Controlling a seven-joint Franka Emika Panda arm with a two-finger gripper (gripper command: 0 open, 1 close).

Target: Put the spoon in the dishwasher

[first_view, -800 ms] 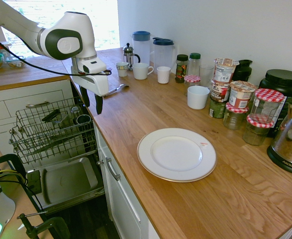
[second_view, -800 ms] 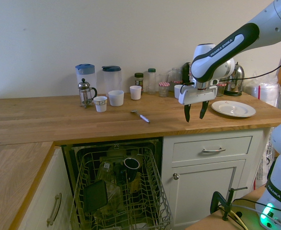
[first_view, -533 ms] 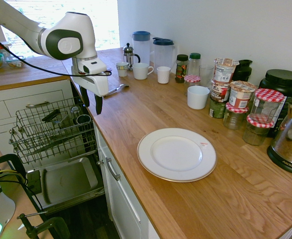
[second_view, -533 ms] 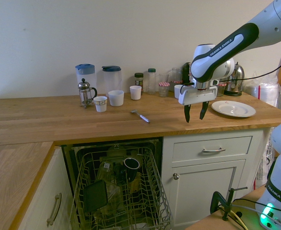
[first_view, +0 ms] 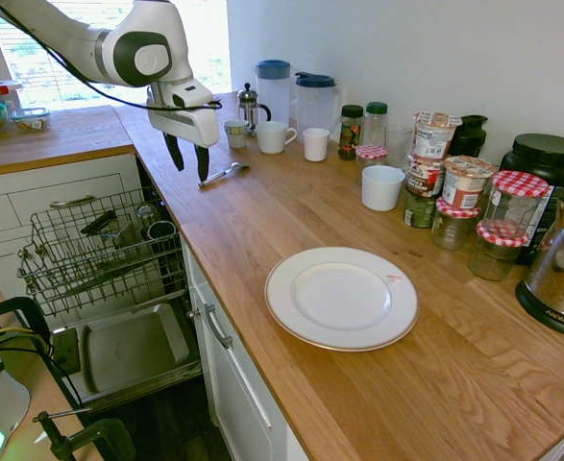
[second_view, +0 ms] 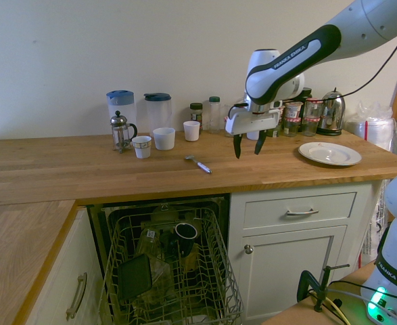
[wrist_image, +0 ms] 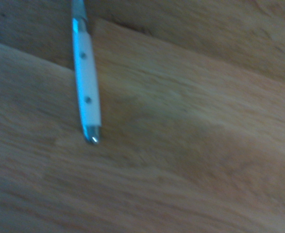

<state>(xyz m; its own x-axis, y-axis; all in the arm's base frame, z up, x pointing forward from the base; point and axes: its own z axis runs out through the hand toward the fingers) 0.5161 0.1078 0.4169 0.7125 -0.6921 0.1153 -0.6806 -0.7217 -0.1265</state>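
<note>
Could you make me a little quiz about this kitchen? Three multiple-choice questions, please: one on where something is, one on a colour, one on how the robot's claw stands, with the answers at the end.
1. Where is the slim spoon with the pale, riveted handle?
A) On the white plate
B) On the wooden counter
C) In the dishwasher rack

2. What colour is the lid of the tall clear pitcher beside the metal-and-glass coffee press?
A) Blue
B) Red
C) Yellow

3. How does the robot's two-fingered gripper stand?
A) Closed on a mug
B) Closed on the spoon
C) Open and empty

Answers:
1: B, the spoon lies on the wood, near the counter's front edge.
2: A, the lid shows blue against the pale wall.
3: C, its dark fingers stand apart with nothing between them.
</note>
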